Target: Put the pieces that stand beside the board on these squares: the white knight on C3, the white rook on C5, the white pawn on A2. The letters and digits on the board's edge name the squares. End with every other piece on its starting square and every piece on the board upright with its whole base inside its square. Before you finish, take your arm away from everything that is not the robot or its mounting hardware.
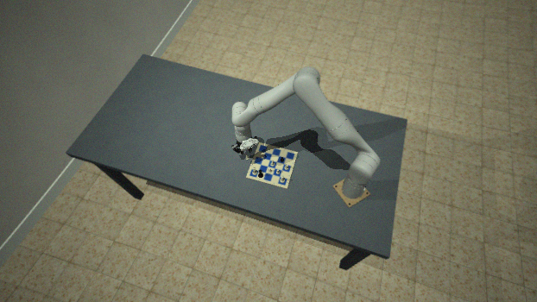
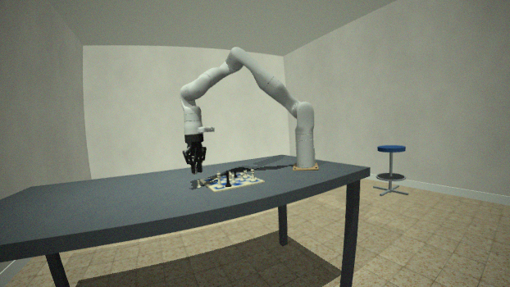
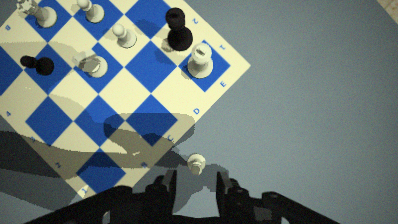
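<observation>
A small white pawn stands on the table just off the blue and cream chessboard, near the edge marked with letters. My gripper hangs above the pawn with its fingers partly open, one on each side of it in the wrist view. It holds nothing. In the exterior view the gripper is clearly above the pawn and apart from it. On the board stand a white rook, a white knight, a tall black piece, a black pawn and a few more white pieces.
The board lies near the table's front, between my gripper and the arm's base. A blue stool stands on the floor far to the right.
</observation>
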Motion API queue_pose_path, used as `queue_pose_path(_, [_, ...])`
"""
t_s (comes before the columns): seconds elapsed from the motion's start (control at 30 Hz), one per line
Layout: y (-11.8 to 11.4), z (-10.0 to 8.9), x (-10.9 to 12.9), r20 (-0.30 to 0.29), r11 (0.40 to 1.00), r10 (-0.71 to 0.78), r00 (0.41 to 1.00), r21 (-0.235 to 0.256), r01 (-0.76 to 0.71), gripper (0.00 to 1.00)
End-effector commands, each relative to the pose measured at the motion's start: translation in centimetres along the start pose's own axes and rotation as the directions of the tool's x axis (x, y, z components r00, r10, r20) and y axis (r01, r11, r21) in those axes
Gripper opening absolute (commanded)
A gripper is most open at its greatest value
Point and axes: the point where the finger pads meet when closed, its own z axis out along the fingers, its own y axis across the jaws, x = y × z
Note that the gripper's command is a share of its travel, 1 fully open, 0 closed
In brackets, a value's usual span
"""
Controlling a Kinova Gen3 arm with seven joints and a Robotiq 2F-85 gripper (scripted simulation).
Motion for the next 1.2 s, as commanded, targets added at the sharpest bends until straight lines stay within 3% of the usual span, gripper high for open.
queue_pose_path(0.0, [0.0, 0.5, 0.1, -0.004, 1.0, -0.001, 1.0, 0.002, 0.001, 0.34])
queue_pose_path(0.5, [0.0, 1.8, 0.1, -0.004, 1.0, -0.001, 1.0, 0.002, 0.001, 0.34])
queue_pose_path(1.17, [0.0, 1.9, 0.1, -0.004, 1.0, -0.001, 1.0, 0.002, 0.001, 0.34])
